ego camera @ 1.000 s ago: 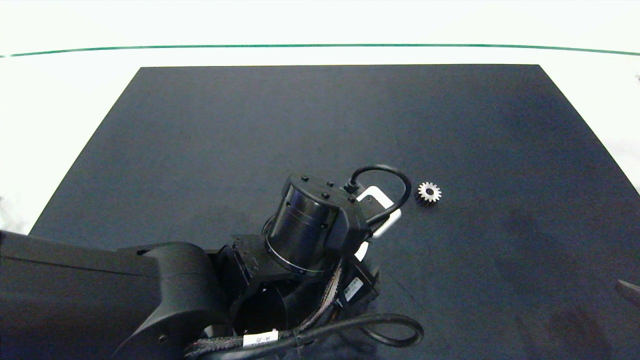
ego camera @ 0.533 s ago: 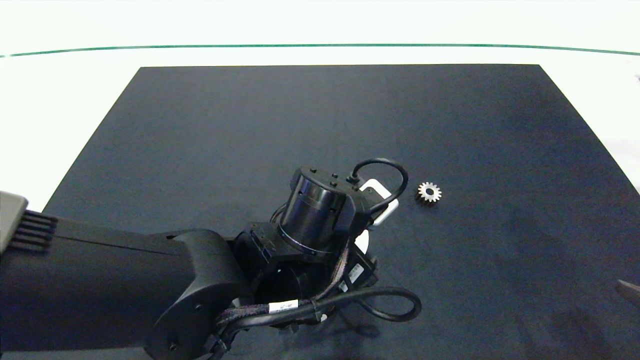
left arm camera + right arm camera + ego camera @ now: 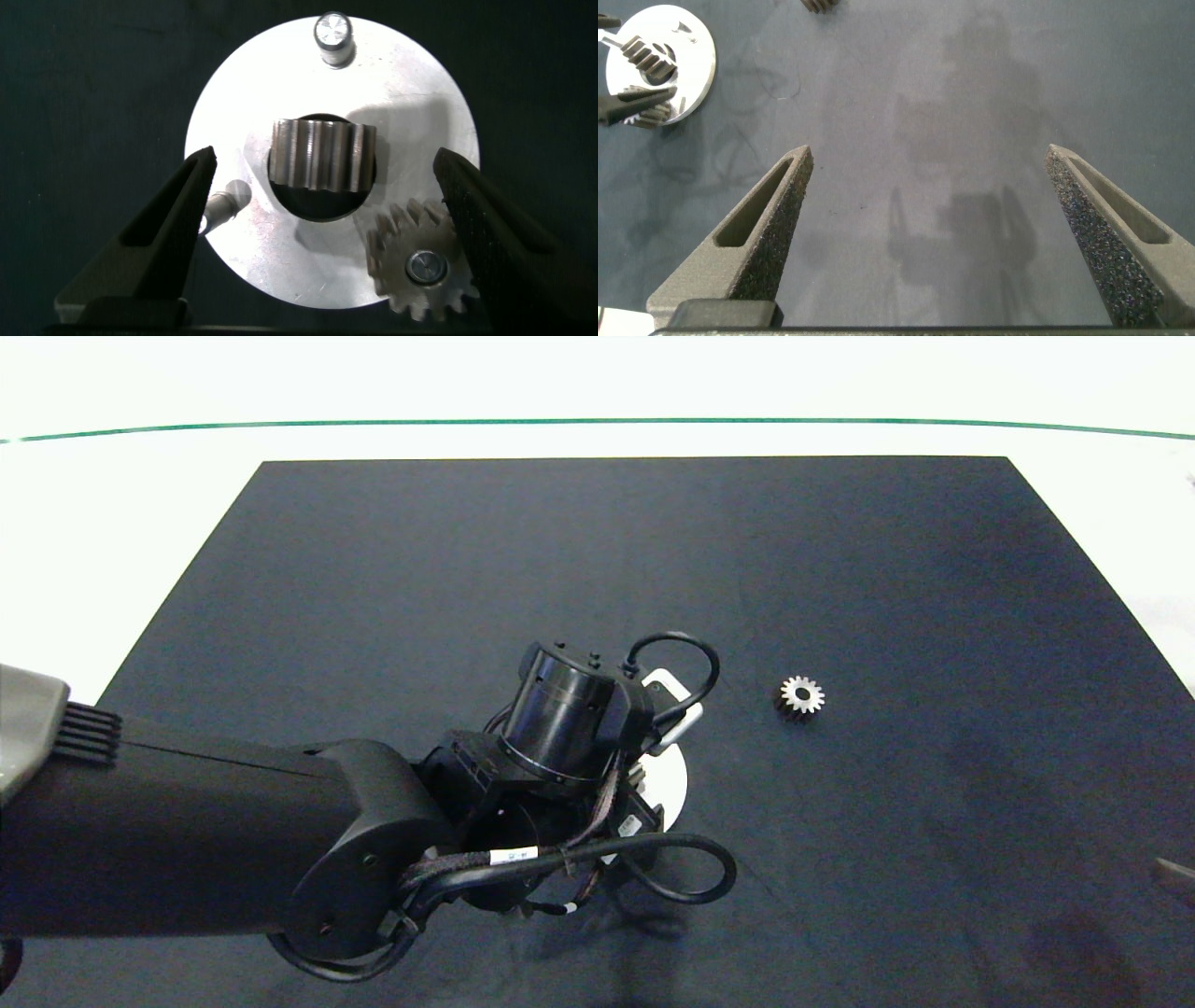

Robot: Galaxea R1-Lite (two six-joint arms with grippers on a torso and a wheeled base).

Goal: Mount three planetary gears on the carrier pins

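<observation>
Directly under my left gripper (image 3: 322,210), fingers spread wide, the carrier disc (image 3: 411,103) shows 1 gear (image 3: 422,269) pinned, 1 gear (image 3: 322,166) on edge in its hole; 2 pins (image 3: 334,35) bare.

Carrier disc (image 3: 674,782) mostly behind left arm (image 3: 280,840)

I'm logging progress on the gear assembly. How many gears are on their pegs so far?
One gear sits on a peg of the white disc. A second gear lies on its side in the disc's centre hole, between the left gripper's open fingers. Two pegs are bare. The third gear lies on the mat. The right gripper hangs open, away.
</observation>
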